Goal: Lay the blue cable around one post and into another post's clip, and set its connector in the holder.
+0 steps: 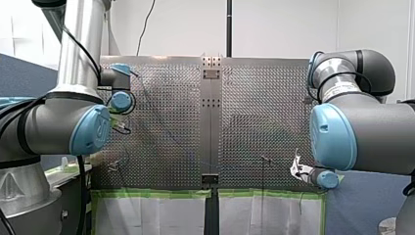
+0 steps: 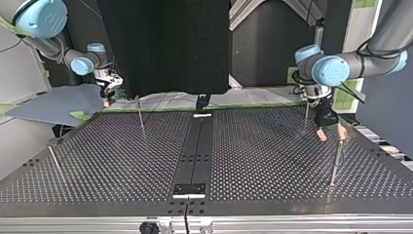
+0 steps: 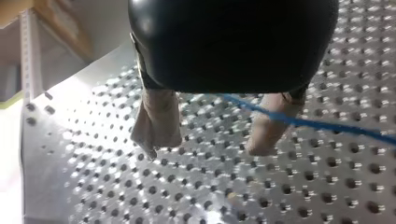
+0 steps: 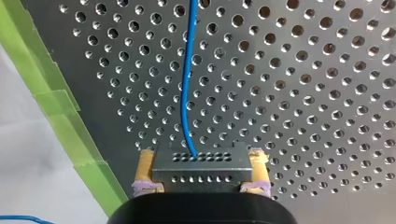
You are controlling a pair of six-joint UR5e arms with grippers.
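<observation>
Where my right tool stands closest to its own camera, its yellow pads are clamped on both sides of the grey, hole-dotted connector, so that end of the task's thing sits in the tool's grip. The blue cable leaves the connector's forward face and runs straight ahead of the fingers over the perforated counter until it passes out of view. To one side, green tape lines the counter's edge.

In the left wrist view, my left tool has its beige fingers spread wide with nothing between them. The cable crosses in front of one finger and runs off to the side above the holes; whether it touches that finger I cannot tell.

In the top view, a thin post stands nearest at the left, and a taller post nearest at the right, with my left tool hanging just beside its top. Farther back a slim post rises left of the middle. Beyond it, my right tool is at the counter's far left edge. The cable is too fine to trace in this view.
</observation>
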